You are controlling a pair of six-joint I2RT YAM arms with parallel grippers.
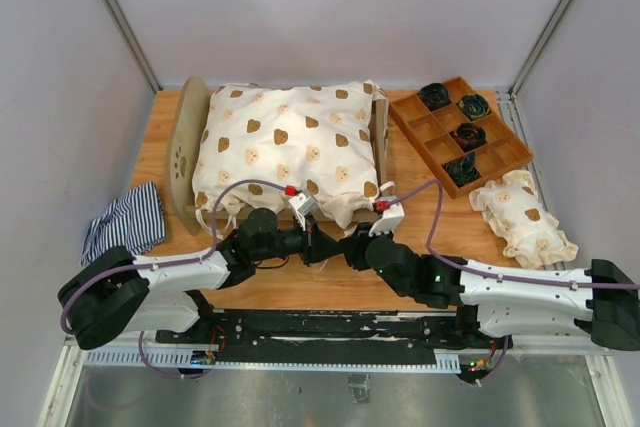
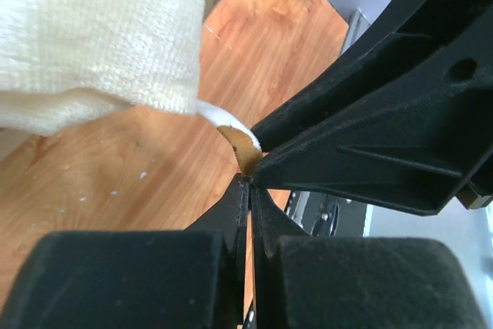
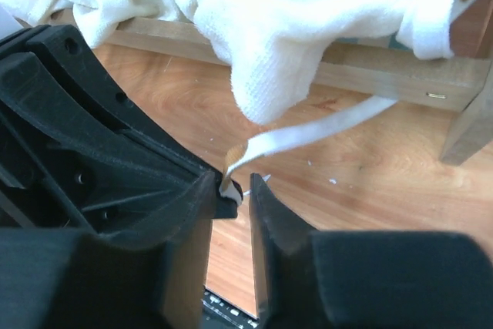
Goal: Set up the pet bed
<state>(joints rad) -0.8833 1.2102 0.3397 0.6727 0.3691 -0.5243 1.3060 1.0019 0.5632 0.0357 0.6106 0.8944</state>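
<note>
Pale-walled booth [image 1: 320,7] w/ metal corner posts; a wood-grain tabletop [image 1: 310,289] fills the floor of it, arm bases at the near edge. On it the pet bed [image 1: 184,150] sits far-left to centre, long side toward the arms, paw-cutout headboard at its left end. A cream bear-print cushion [image 1: 290,147] lies over the frame & hides whatever is under it, and its cover corners droop past the near rail.

Both arms reach to one spot just in front of that rail, tips almost touching. The reason looks to be the white tie strap [image 3: 323,129] hanging off the cushion's near edge. Its tan end runs straight into the tip of the left gripper [image 2: 248,182], whose jaws are closed, pinching that end. The right gripper [image 3: 233,184] sits nose-to-nose w/ it, jaws slightly apart w/ a gap showing btwn them. The strap end is right at its tips, but no grip that I can make out. My read: a hand-off or tying step, where one side holds the strap so the other can let go & re-grip. The strap hangs in a shallow arc, clear of the wood.

The rest is parked aside: brown compartment tray [image 1: 498,152] far right w/ dark rolled items [image 1: 433,95] in four cells, small bear-print pillow [image 1: 525,217] just in front of it, striped cloth [image 1: 125,222] at the left edge — all well apart from the jaws.
</note>
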